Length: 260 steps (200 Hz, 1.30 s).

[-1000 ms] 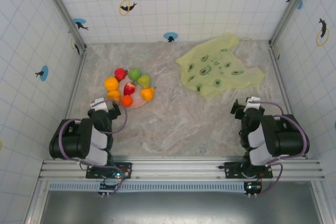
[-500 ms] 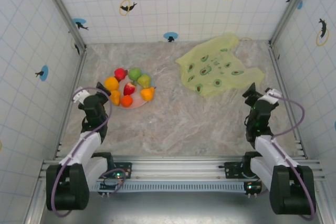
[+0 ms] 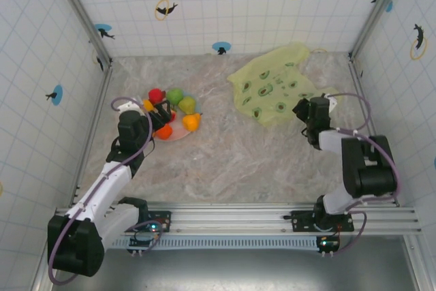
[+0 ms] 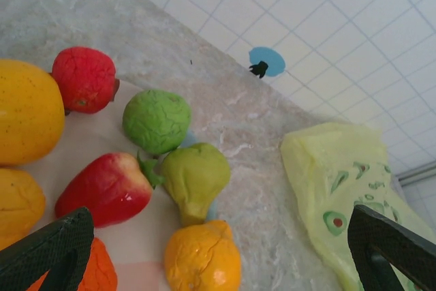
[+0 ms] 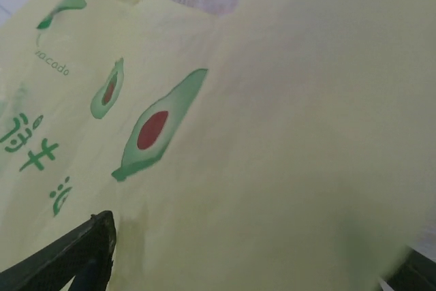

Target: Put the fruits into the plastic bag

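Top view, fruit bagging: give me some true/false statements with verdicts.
1. The fruits lie on the plate. True.
2. The left claw grips a fruit. False: it is open over the fruits, holding nothing.
3. The plastic bag lies on the table, right of the plate. True.
4. The right claw hovers over the plate. False: it is open at the bag's near edge.

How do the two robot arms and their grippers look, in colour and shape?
The left arm and right arm have white shells with black joints and bases. A thin pale purple cable loops along each. The left gripper and right gripper are black, with flat dark fingers.
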Motion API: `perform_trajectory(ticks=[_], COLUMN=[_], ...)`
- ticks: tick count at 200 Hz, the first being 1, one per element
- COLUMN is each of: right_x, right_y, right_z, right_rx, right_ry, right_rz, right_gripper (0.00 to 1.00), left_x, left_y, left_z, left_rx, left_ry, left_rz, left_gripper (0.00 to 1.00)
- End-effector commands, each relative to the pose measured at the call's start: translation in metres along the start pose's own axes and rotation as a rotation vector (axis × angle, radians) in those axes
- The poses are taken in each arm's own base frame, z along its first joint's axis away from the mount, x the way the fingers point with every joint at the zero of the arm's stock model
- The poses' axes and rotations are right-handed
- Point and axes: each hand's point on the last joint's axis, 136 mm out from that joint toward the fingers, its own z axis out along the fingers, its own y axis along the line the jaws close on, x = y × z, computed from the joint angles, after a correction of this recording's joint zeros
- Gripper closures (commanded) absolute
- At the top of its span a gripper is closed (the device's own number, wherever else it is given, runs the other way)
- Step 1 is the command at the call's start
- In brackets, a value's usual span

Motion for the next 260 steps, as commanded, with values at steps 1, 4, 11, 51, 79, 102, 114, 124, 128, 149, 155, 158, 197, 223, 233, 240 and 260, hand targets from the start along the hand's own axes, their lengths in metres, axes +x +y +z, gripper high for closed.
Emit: perform_trajectory(ticks=[1,4,11,51,79,102,114,124,128,149,155,158,197,223,233,240,260], right_x=[-0.007,-0.006,-0.007,-0.026,-0.054,-0.089,-0.109,-0.126,-0.131,-0.153,-0.158,-0.158,-0.15,-0.138,-0.13,-0.124,-0.102], right_y=[0.03,0.03,0.032,0.022,0.024,0.044,0.065,0.081,0.087,0.12,0.129,0.133,0.204,0.252,0.267,0.279,0.301], right_z=[0.017,0.019,0.022,0.012,-0.022,-0.057,-0.078,-0.095,-0.101,-0.131,-0.139,-0.142,-0.214,-0.274,-0.294,-0.31,-0.343], right_rx=[-0.126,-0.129,-0.145,-0.236,-0.301,-0.333,-0.399,-0.451,-0.473,-0.583,-0.607,-0.618,-0.882,-1.082,-1.154,-1.212,-1.333], right_ry=[0.041,0.048,0.065,0.149,0.177,0.118,0.05,-0.01,-0.03,-0.074,-0.077,-0.075,-0.103,-0.124,-0.12,-0.113,-0.061], right_rz=[-0.014,-0.022,-0.038,-0.129,-0.229,-0.315,-0.35,-0.379,-0.389,-0.451,-0.461,-0.464,-0.568,-0.64,-0.66,-0.67,-0.698], right_gripper=[0.38,0.43,0.57,0.99,1.0,1.0,1.0,1.0,1.0,1.0,1.0,1.0,1.0,1.0,1.0,1.0,1.0], left_x=[0.012,0.014,0.015,0.02,0.017,0.014,0.011,0.009,0.008,0.004,0.003,0.002,-0.01,-0.023,-0.027,-0.031,-0.043], left_y=[0.003,0.003,0.004,0.006,0.007,0.007,0.005,0.004,0.003,0.0,0.0,-0.001,-0.006,-0.021,-0.025,-0.029,-0.036], left_z=[0.0,0.0,0.001,-0.002,-0.007,-0.011,-0.013,-0.015,-0.015,-0.018,-0.019,-0.02,-0.025,-0.027,-0.027,-0.029,-0.032], left_rx=[-0.007,-0.008,-0.009,-0.025,-0.042,-0.056,-0.054,-0.05,-0.047,-0.046,-0.049,-0.05,-0.058,-0.016,-0.007,0.001,0.009], left_ry=[0.054,0.059,0.067,0.095,0.095,0.089,0.081,0.074,0.073,0.066,0.064,0.063,0.04,0.018,0.007,-0.002,-0.032], left_rz=[0.013,0.013,0.015,0.033,0.062,0.077,0.078,0.078,0.076,0.081,0.085,0.088,0.117,0.121,0.122,0.122,0.134], left_gripper=[0.02,0.02,0.02,0.02,0.02,0.02,0.02,0.02,0.02,0.02,0.02,0.02,0.02,0.02,0.02,0.02,0.02])
